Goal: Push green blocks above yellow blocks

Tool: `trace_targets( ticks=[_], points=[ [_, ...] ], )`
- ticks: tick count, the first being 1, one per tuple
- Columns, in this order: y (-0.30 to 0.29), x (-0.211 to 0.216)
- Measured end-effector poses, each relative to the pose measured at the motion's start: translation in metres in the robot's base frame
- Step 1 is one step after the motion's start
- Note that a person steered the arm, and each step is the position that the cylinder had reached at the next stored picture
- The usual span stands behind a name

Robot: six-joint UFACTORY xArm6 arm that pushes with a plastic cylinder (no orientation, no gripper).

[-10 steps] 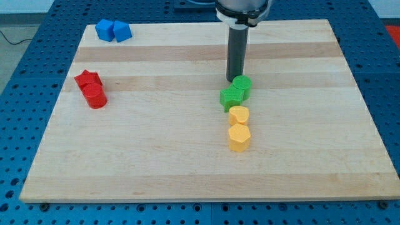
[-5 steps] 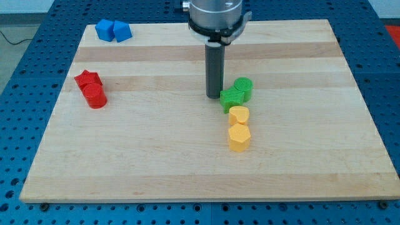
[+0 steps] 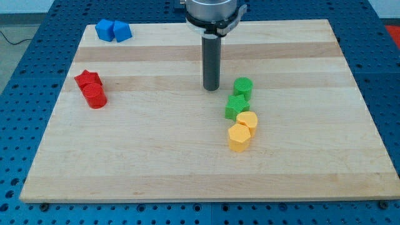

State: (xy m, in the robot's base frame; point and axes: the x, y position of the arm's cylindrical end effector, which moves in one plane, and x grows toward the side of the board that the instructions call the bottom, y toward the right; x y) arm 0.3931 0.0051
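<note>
From the one camera view, my tip (image 3: 211,89) rests on the wooden counter (image 3: 300,175), just to the view's left of the green cylinder (image 3: 243,87) and apart from it. There is no claw on this rig, only the plain rod, so nothing opens or clamps. The green star block (image 3: 237,107) sits just below the cylinder, touching the upper yellow block (image 3: 248,120), which leans against the yellow hexagonal block (image 3: 239,137) below it. The greens thus already stand above the yellows in a slightly crooked column.

I judge these blocks light, rigid and quick to slide or spin on smooth wood, so I would press a flat side squarely, near the middle, to avoid twisting them.

Two red blocks (image 3: 92,89) lie at the view's left, two blue blocks (image 3: 112,30) at the top left, both well apart. Around the counter is a blue perforated bench (image 3: 381,75).
</note>
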Motion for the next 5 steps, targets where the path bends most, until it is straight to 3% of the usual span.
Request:
trace_targets(
  ticks=[2, 3, 5],
  points=[
    [0.075, -0.037],
    [0.109, -0.029],
    [0.102, -0.01]
  ],
)
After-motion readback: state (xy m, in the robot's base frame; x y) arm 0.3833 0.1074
